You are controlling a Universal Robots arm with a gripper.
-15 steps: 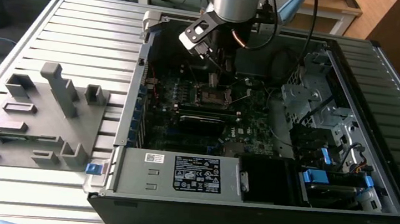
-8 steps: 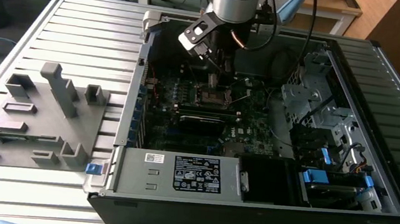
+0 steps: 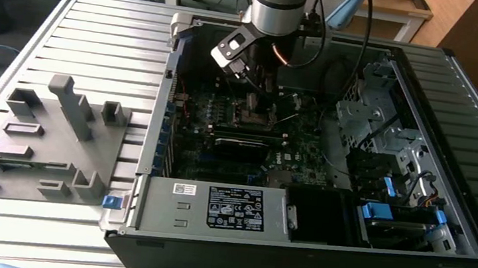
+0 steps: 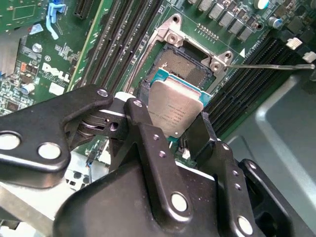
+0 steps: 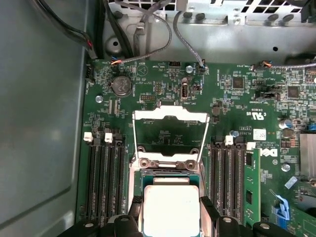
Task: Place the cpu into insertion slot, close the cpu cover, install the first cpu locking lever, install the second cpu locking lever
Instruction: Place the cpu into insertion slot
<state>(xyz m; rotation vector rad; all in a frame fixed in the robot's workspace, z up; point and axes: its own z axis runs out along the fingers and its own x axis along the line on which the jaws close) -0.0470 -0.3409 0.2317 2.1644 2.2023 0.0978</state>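
Note:
My gripper (image 4: pixel 174 106) is shut on the cpu (image 4: pixel 175 111), a silver-topped square chip held by two opposite edges between the black fingers (image 4: pixel 143 118). The chip hangs just above the insertion slot (image 4: pixel 185 71), covering its near part, and the dark socket recess shows beyond it. In the first wrist view the cpu (image 5: pixel 171 207) sits between the fingers (image 5: pixel 207 212), and the cpu cover (image 5: pixel 170 116), a silvery frame, is swung open behind the socket. A thin wire locking lever (image 4: pixel 271 65) stands free beside the socket. In the exterior view the gripper (image 3: pixel 257 86) is down inside the case over the slot (image 3: pixel 254 112).
The motherboard lies in an open computer case (image 3: pixel 298 247) on a slatted metal table. Long black memory slots (image 5: pixel 106 173) flank the socket on both sides. Loose cables (image 5: pixel 148 29) run along the case wall. A grey fixture block (image 3: pixel 42 147) stands at the exterior view's left.

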